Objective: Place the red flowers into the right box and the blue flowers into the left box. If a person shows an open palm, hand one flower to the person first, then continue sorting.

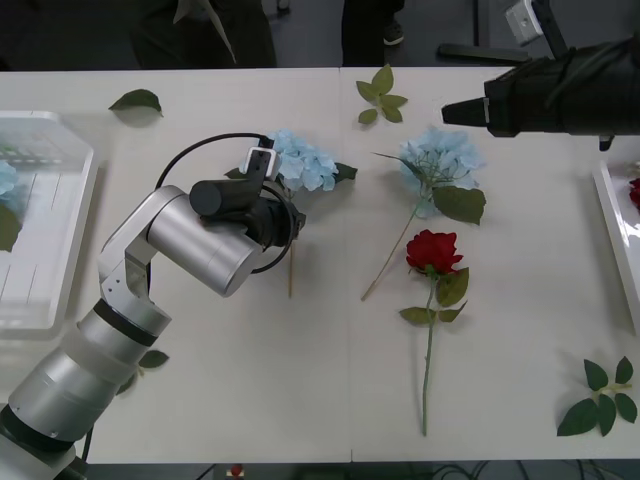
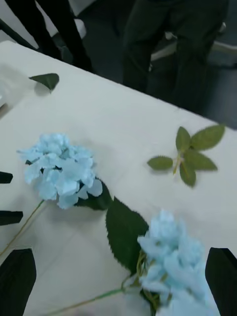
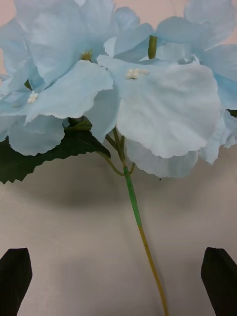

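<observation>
A blue flower (image 1: 300, 160) lies on the white table, and my left gripper (image 1: 283, 205) is low over its stem just below the head. In the left wrist view this gripper (image 3: 117, 256) is open, with the thin stem (image 3: 143, 242) running between its fingers and the pale head (image 3: 123, 74) beyond. My right gripper (image 1: 457, 110) hovers open at the back right, above a second blue flower (image 1: 440, 155) (image 2: 173, 261). A red flower (image 1: 432, 250) lies mid-table. The left box (image 1: 50, 290) holds a blue flower (image 1: 5, 180). The right box (image 1: 612, 225) holds a red flower (image 1: 635, 190).
Loose green leaf sprigs lie at the back centre (image 1: 380, 95), back left (image 1: 135, 100) and front right (image 1: 600, 400). The right wrist view shows both blue heads, with the first one (image 2: 61, 170) farther off.
</observation>
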